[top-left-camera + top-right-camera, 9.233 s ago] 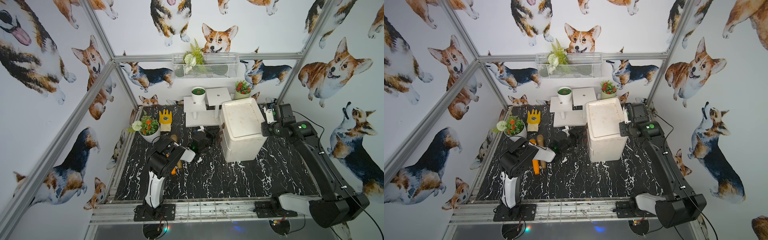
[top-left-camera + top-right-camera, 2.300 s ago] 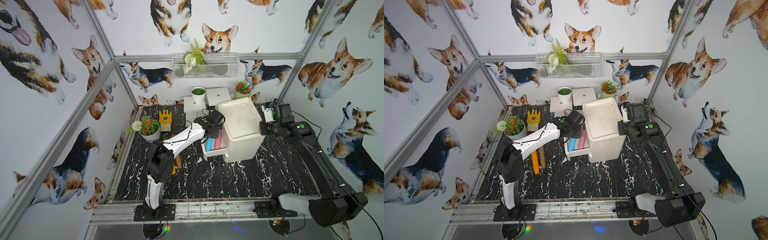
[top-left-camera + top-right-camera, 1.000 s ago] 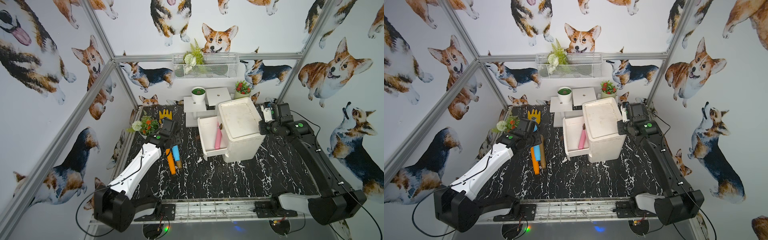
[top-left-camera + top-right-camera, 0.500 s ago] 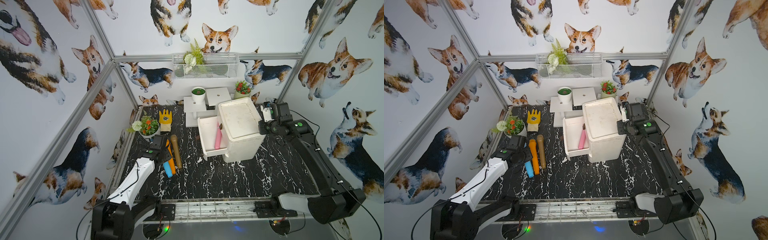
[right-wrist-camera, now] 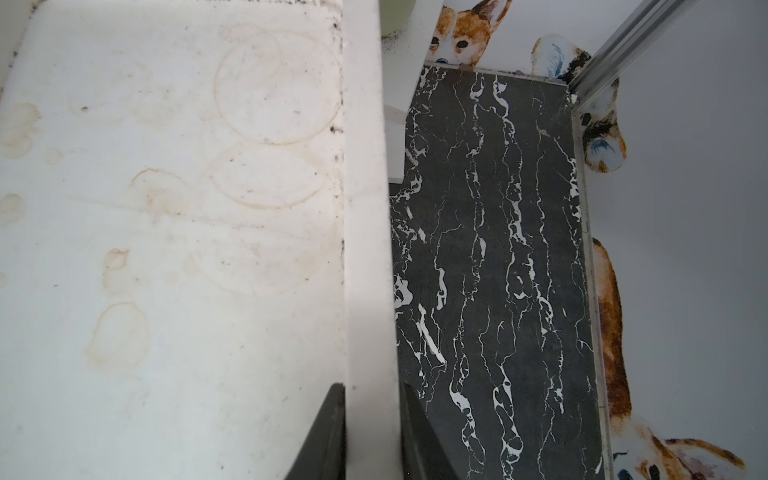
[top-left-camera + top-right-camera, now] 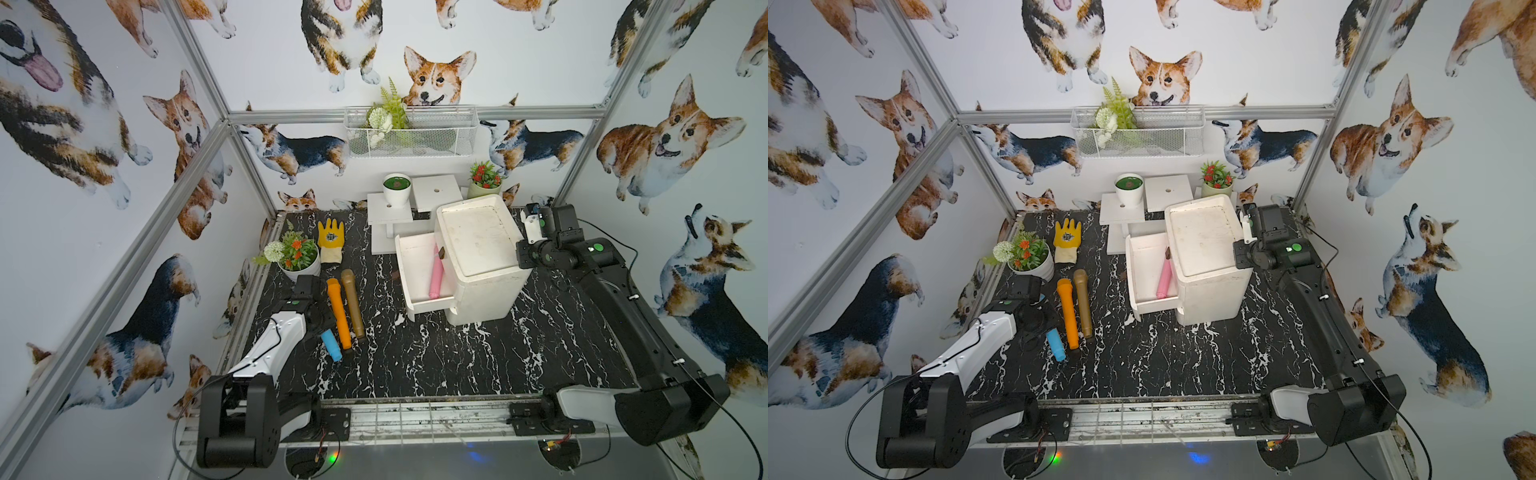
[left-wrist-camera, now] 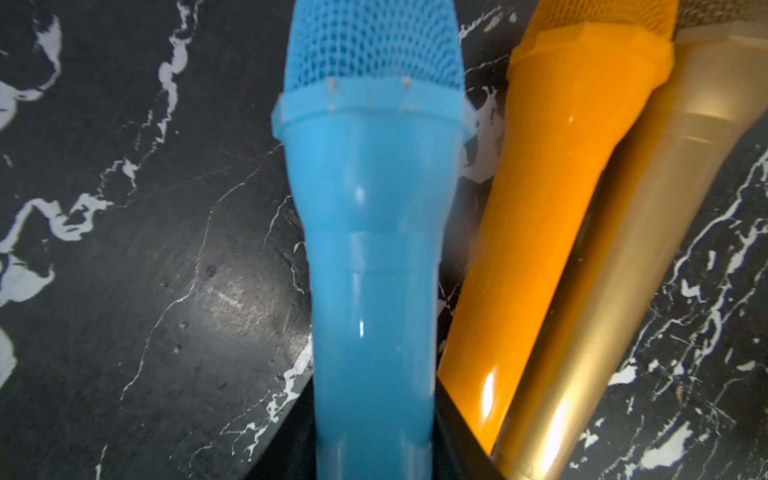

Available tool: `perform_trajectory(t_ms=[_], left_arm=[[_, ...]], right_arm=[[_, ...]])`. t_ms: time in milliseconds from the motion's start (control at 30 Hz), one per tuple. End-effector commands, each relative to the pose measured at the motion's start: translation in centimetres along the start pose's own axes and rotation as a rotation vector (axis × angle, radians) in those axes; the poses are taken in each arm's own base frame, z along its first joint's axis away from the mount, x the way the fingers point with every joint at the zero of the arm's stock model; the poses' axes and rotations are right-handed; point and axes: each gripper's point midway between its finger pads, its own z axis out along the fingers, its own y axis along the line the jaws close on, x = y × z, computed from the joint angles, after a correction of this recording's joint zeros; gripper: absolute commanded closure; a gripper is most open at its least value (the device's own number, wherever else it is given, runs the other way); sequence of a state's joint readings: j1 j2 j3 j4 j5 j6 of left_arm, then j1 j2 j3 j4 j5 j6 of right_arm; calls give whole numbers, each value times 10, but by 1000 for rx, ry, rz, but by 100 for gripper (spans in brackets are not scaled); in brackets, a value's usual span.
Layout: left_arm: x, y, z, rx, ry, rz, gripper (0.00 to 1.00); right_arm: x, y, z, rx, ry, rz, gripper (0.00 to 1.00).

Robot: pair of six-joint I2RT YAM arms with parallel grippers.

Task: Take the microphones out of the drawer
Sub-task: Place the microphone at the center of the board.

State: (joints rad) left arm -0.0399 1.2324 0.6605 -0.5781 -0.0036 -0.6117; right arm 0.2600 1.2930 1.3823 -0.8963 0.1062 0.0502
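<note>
One mic moved: blue microphone (image 6: 331, 351), in the drawer (image 6: 415, 257) 2 s ago, now low beside orange mic (image 6: 338, 316), left gripper (image 7: 374, 432) clamped on its handle. Right gripper (image 5: 372, 432) pinches cabinet (image 6: 478, 245) rim. Pink mic (image 6: 436, 274) remains inside; release next, prob.

No text, label, brand or number can be read in any view. The yellow glove (image 6: 331, 243) carries a dark emblem, too small to make out.
</note>
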Motion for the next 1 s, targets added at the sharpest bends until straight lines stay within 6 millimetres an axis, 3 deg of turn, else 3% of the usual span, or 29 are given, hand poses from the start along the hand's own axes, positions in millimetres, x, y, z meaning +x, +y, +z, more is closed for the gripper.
perform_trajectory(t_ms=[0,600,800,967], left_arm=[[-5,-4,4,15,-7,23,60],[1,1,16,-19,32,28,55],[0,1,13,-18,29,27,52],[-9,-1,-4,-15,-10,41,48]], right_arm=[[46,2,8,-6,198,-28,76],[45,0,6,1,190,-28,76],[46,0,5,0,188,-29,76],[46,0,5,0,186,-30,76]])
